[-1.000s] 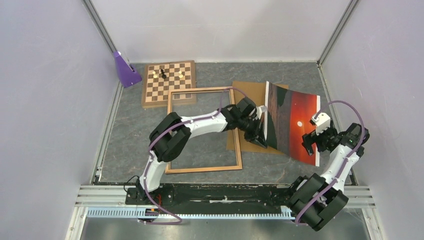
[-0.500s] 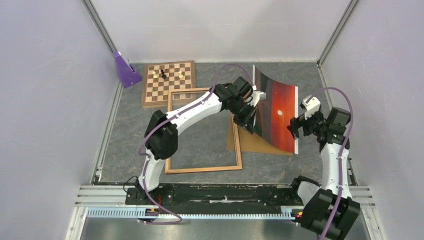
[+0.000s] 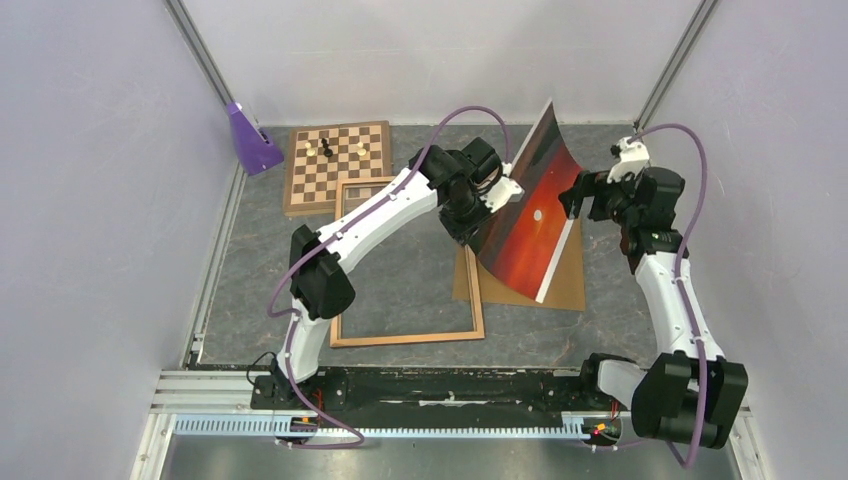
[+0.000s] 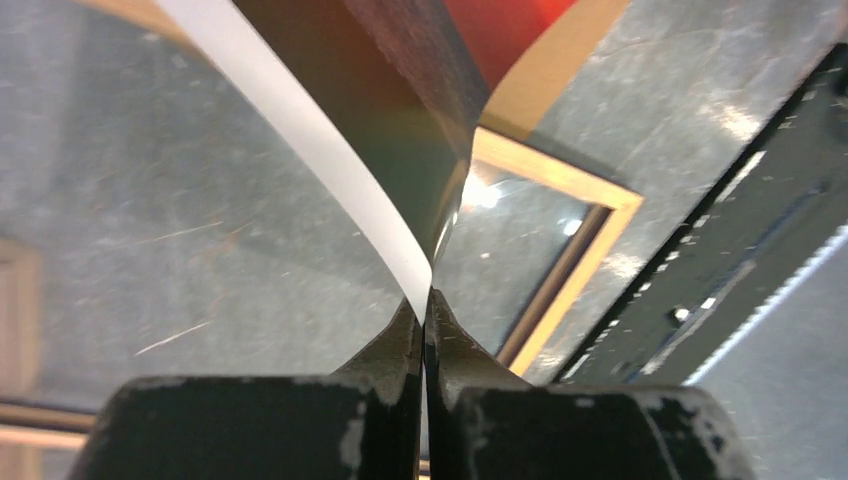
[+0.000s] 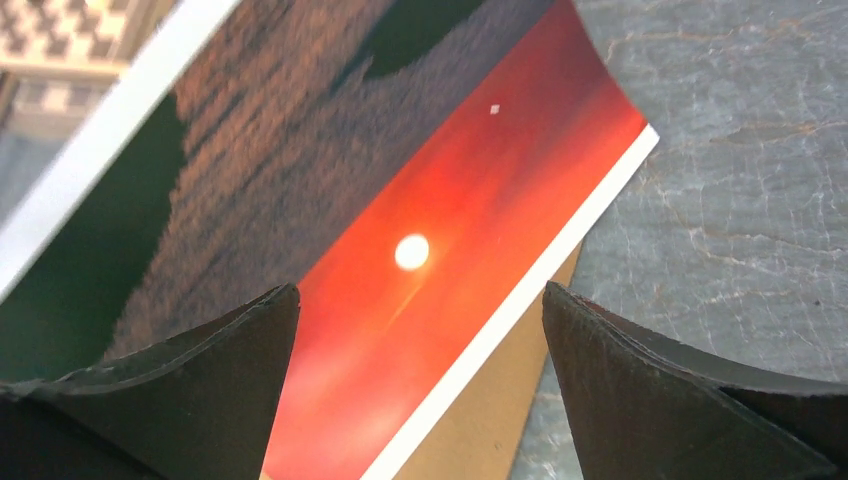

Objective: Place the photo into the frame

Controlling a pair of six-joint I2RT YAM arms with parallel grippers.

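Pinching the photo at its dark, white-bordered edge, left gripper is clamped flat on the sheet. Left wrist view confirms this: both fingers are pressed together with the white strip of the print between them.

The photo is raised off the table, curled and tilted, printed side facing up and to the right. Its lower corner hangs over the brown backing board; contact with the board cannot be told.

Right gripper sits just beside the photo's far right edge, jaws spread wide and nothing between them. In the right wrist view the sunset print lies beyond the parted fingers.

The frame lies flat, wood side up, left of the photo, its far corner overlapping the chessboard. The photo is not in the frame.
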